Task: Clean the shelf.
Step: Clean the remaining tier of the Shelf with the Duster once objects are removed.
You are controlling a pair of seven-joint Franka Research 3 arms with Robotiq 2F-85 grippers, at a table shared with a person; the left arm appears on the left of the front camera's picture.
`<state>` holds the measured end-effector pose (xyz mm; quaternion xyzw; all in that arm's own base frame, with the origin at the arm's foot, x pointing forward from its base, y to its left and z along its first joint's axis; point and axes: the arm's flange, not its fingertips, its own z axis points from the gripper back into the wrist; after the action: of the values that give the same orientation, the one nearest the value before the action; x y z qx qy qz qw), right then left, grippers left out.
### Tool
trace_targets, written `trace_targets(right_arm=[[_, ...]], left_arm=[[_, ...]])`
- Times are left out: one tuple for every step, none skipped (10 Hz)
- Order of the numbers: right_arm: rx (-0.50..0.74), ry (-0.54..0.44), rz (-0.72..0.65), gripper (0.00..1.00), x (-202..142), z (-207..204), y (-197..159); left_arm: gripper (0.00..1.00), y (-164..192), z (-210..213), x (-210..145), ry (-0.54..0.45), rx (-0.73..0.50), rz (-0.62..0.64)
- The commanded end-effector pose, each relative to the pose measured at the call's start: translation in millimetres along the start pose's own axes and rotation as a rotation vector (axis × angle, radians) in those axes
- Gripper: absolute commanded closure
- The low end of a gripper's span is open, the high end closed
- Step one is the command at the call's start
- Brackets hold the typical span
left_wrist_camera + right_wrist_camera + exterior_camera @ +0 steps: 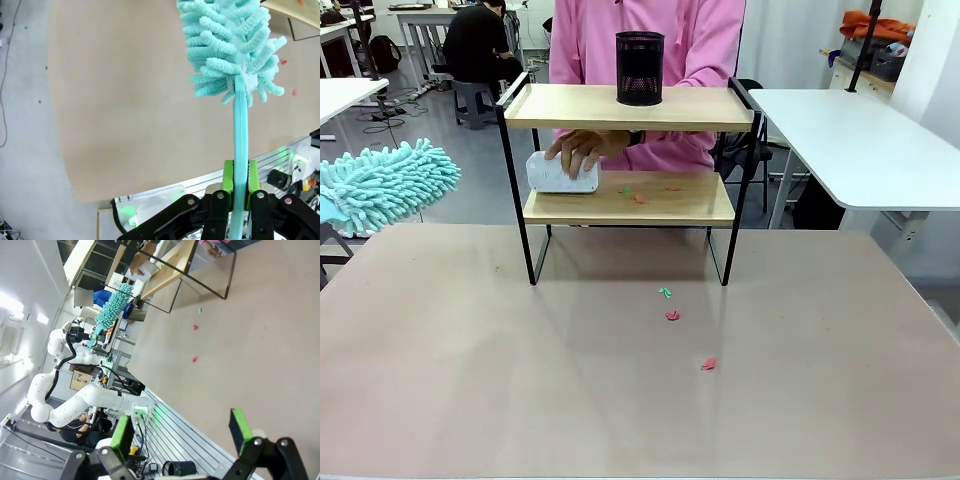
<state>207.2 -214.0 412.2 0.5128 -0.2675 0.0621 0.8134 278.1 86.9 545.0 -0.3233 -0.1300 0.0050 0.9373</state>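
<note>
The left gripper (240,192) clenches a fluffy turquoise microfibre duster (225,45) beyond the tabletop's (470,380) left edge; the right gripper (180,429) hangs released.

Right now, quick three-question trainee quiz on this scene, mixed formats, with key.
1. How many scraps lie on the table in front of the shelf?
2. The black cup stands on: A) the shelf's top board, B) its lower board, C) the table.
3. True or false: the left tool is shut on the duster.
Key: 1 three; 2 A; 3 true.
</note>
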Motion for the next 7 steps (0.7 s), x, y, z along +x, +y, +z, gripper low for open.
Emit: trace_targets(right_arm=[[0.014,-0.019,0.026,0.00,3.3,0.3,1.1],[0.014,-0.019,0.026,0.00,3.3,0.3,1.1],[0.014,-0.019,0.026,0.00,3.3,0.3,1.1],[0.014,-0.019,0.026,0.00,3.3,0.3,1.1],[0.014,-0.019,0.026,0.00,3.3,0.3,1.1],[0.014,-0.019,0.026,0.00,3.3,0.3,1.1],[0.014,-0.019,0.026,0.00,3.3,0.3,1.1]], left_arm=[[0.88,2.7,1.4,-2.1,0.003,-0.006,-0.019],[0.88,2.7,1.4,-2.1,0.003,-0.006,-0.019],[0.88,2.7,1.4,-2.1,0.003,-0.006,-0.019],[0.88,2.7,1.4,-2.1,0.003,-0.006,-0.019],[0.88,0.0,0.0,0.0,0.000,0.000,0.000],[0.88,-18.0,20.5,-25.1,-0.019,-0.048,-0.074],[0.88,-31.6,45.2,-52.6,-0.034,-0.086,-0.137]])
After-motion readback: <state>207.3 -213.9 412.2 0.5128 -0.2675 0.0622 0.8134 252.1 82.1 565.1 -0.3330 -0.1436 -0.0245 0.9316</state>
